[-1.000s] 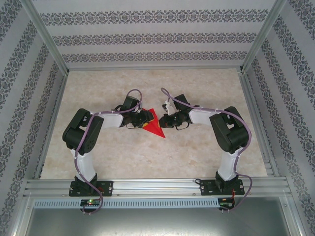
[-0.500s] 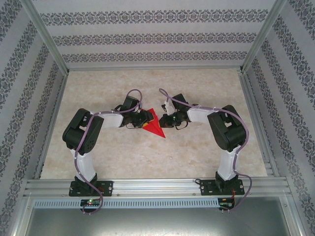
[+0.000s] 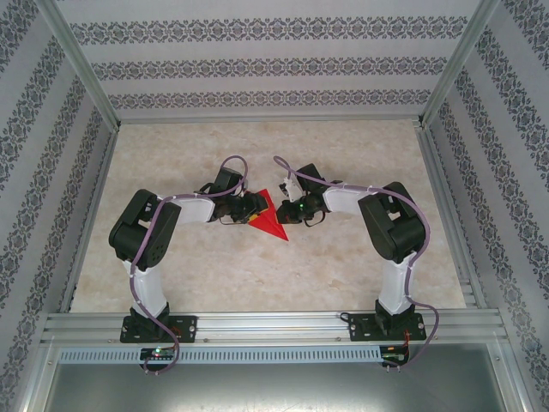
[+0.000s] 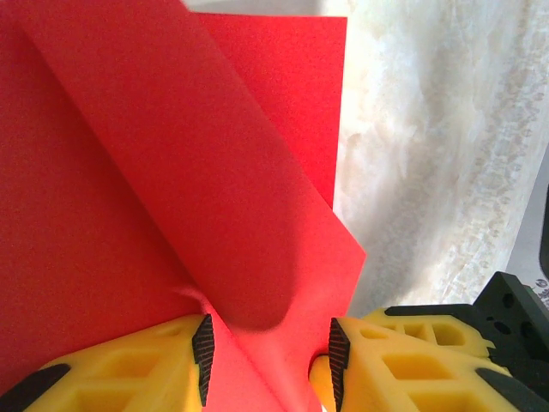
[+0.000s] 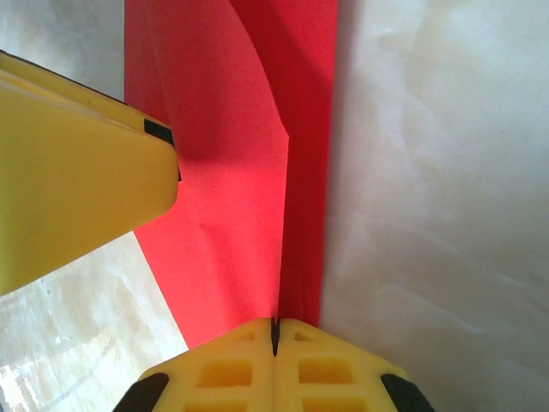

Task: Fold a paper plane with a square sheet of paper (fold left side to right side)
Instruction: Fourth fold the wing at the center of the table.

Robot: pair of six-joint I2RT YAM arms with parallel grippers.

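The red paper (image 3: 273, 221) lay on the table (image 3: 257, 283) between the two arms, partly folded into a pointed shape with its sharp tip toward the near edge. The left gripper (image 3: 249, 212) sat at its left side and the right gripper (image 3: 287, 215) at its right edge. The paper should handle as a very light, thin, limp sheet. It would likely slide on the smooth table, keep any crease pressed into it, and crumple under a hard pinch. It is best taken at a free edge or loose flap while the other arm pins the flat part. The overhead view gave the outline and position of the paper but not the jaws. The left wrist view showed the left gripper with its jaws partly open and a curled, unflattened flap rising between the pads (image 4: 203, 348). Whether the pads pinched that curl could not be told. The right wrist view showed the right gripper with its fingers fully closed together. A straight crease ran directly to their seam, with a darker strip of paper to its right. Whether a layer was caught in that seam could not be told. The same view also showed one yellow finger (image 5: 77, 180) of the left gripper resting over the paper's left part.
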